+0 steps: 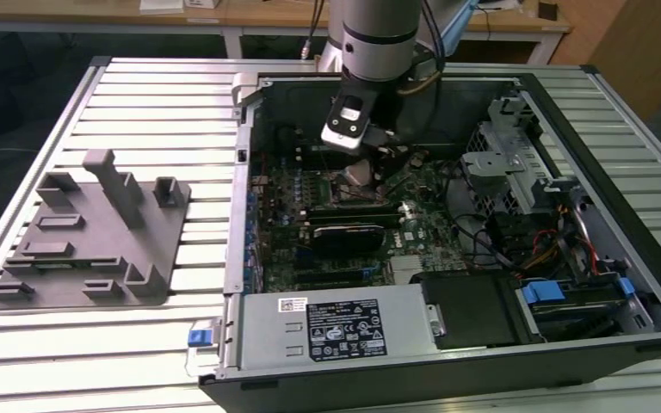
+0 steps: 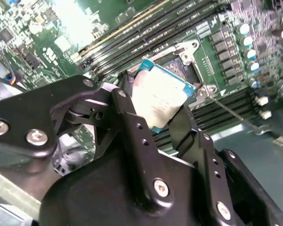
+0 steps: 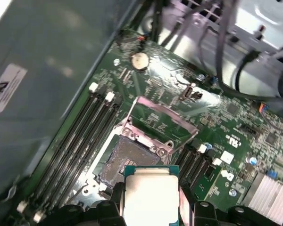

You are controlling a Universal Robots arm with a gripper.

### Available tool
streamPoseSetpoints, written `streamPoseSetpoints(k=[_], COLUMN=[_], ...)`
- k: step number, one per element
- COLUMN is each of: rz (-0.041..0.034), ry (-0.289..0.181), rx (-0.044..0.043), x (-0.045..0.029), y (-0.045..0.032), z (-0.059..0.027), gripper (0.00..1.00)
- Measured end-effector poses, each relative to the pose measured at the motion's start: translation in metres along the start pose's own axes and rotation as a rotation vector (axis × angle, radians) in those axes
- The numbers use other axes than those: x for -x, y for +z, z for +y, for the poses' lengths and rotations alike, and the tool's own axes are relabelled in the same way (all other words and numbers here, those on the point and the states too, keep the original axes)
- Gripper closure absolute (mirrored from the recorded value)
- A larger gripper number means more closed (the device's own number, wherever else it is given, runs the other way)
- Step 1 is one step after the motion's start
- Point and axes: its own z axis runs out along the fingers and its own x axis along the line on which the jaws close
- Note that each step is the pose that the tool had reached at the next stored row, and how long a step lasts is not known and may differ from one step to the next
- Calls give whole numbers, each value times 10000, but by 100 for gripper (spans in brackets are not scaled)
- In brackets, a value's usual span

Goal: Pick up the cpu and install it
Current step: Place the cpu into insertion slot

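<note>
The cpu is a flat square chip with a shiny silver top and a thin blue-green rim. It sits between the two black fingers of my gripper, which is shut on its edges. In the first wrist view the cpu hangs just above and beside the open black socket, apart from it. The socket's metal load plate is swung up. In the exterior view the gripper reaches down into the open computer case over the green motherboard.
Memory slots run alongside the socket. Cables and a metal drive cage fill the case on the exterior view's right. A power supply lies along the near side. A grey plastic fixture rests on the slatted table.
</note>
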Motion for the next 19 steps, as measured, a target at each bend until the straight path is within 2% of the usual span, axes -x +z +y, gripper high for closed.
streamPoseSetpoints(k=[19], rz=[-159], ry=[3456], rx=[-78], x=[-1], y=[21], z=[-1], gripper=[46])
